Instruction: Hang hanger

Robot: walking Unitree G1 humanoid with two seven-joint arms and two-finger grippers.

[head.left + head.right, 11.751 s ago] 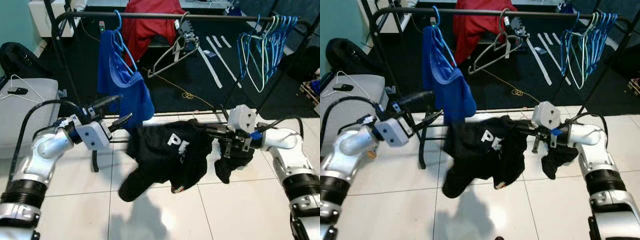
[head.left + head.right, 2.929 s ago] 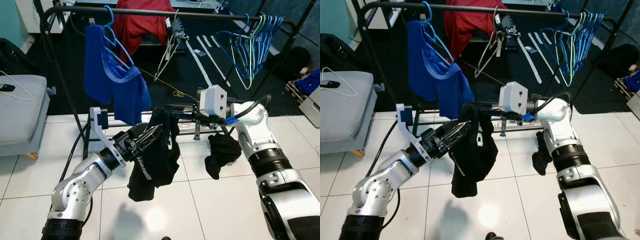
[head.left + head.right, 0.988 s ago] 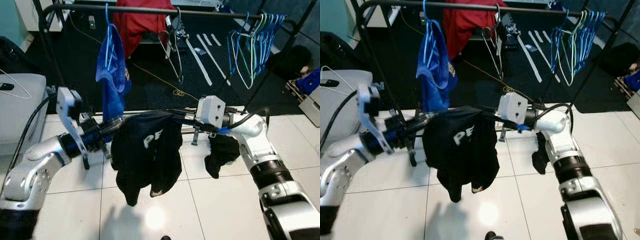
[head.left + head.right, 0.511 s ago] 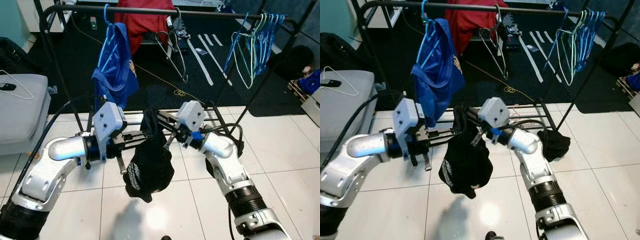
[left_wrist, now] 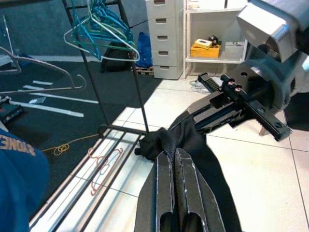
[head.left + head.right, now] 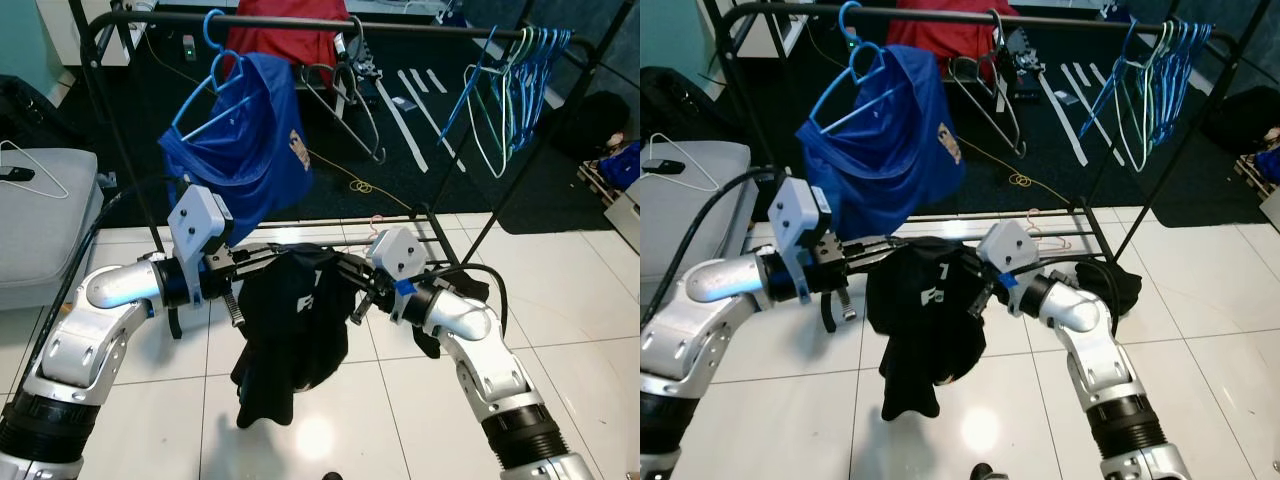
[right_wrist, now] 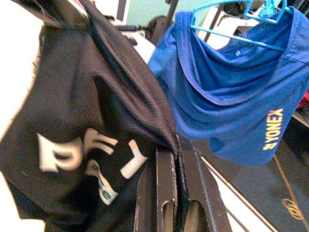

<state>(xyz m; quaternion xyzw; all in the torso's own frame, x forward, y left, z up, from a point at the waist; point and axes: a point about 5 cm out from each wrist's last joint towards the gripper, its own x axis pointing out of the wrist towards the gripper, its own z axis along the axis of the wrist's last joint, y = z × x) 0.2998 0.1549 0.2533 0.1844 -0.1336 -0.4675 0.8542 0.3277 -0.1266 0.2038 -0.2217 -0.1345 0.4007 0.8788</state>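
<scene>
A black shirt (image 6: 292, 318) with white print hangs between my two grippers above the white tiles. My left gripper (image 6: 262, 260) is shut on its left shoulder edge; the left wrist view has the fingers (image 5: 166, 183) pressed together on black cloth. My right gripper (image 6: 347, 272) is shut on the other edge, fingers (image 7: 166, 179) pinching the fabric. Behind hangs a blue shirt (image 6: 245, 150) on a blue hanger (image 6: 205, 85) from the black rack bar (image 6: 300, 22). Empty grey hangers (image 6: 352, 105) and several blue hangers (image 6: 500, 90) hang further right.
A black garment (image 6: 462, 293) lies on the floor by the rack's foot behind my right arm. A red garment (image 6: 285, 42) hangs beyond the bar. A grey seat (image 6: 40, 220) with a white hanger stands at the left. Dark carpet lies behind the rack.
The black shirt, bunched half a second ago, now hangs partly spread with its print facing me. My grippers have drawn apart. The blue shirt has swung round on its hanger.
</scene>
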